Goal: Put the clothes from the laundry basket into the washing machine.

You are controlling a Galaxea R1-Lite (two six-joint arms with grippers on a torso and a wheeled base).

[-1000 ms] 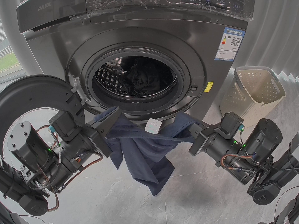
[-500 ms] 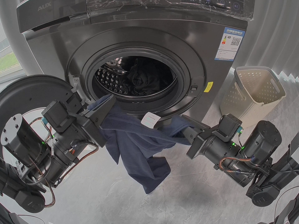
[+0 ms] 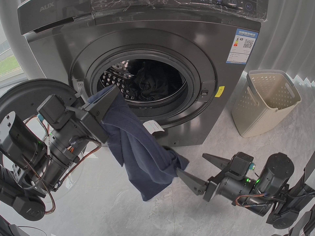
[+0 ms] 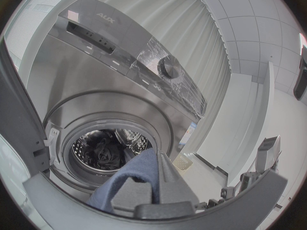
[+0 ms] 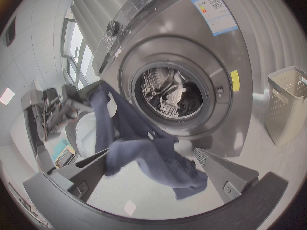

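1. Grey and round, the washing machine's glass-centred door (image 3: 29, 95) stands swung open at the far left.
2. My left gripper (image 3: 110, 94) is raised to the left rim of the drum mouth. Its jaws are clamped on the top of a navy-blue soft garment (image 3: 141, 158).
3. That garment hangs from the rim down to near the floor, outside the drum, and a white tag (image 3: 153, 127) shows on it.
4. Inside the dark-grey front-loading washing machine (image 3: 183, 40) lies a black crumpled bundle of clothes (image 3: 152, 81). I cannot tell how many pieces it holds.
5. My right gripper (image 3: 192, 164) sits low by the garment's hanging end with its jaws wide and nothing clamped. The cloth seems to touch one finger.
6. The cream perforated plastic laundry basket (image 3: 259, 112) stands on the floor to the machine's right. What I can see inside looks bare.
7. I judge this to be the loading step. Next I should take hold of the hanging cloth with my right gripper, while the left still holds the top.
8. I count one machine, one basket, one navy garment, one bundle and two grippers.
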